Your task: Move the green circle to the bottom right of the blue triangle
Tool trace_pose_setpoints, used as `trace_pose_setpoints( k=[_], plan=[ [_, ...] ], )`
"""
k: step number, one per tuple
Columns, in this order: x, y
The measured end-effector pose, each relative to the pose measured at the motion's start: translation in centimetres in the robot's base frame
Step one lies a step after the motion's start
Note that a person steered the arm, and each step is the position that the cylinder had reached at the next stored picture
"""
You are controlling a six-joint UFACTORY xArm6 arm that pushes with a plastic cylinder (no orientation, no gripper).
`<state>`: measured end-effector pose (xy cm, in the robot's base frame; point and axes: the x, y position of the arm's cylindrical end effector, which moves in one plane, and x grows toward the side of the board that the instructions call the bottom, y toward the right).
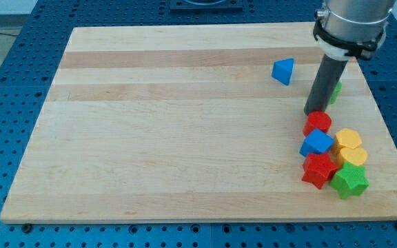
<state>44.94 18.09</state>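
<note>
Blue pegboard surrounds the pale wooden counter [185, 124], bare on its left half. Moving right, you find the blue triangle [283, 71] near the upper right. Your end effector is a plain rod with nothing to clench or release; my tip [314, 112] sits just above the red circle [318, 122]. The green circle [335, 91] peeks out behind the rod, already lower right of the triangle, so you likely have little left.

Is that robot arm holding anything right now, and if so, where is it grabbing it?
Nothing is held. My tip has no grip; it only pushes. It stands just above the red circle, with the green circle partly hidden behind the rod.
</note>
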Motion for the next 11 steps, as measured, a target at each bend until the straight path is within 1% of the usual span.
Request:
trace_pose_setpoints(
  k=[1, 2, 3, 4, 5, 6, 9, 11],
  plan=[
    [0.4, 0.0],
    [0.4, 5.9],
    [-0.5, 10.5],
    [-5.1, 9.6],
    [-7.7, 8.0],
    [-7.0, 6.2],
    [-7.1, 0.0],
    [-7.4, -6.4]
  ],
)
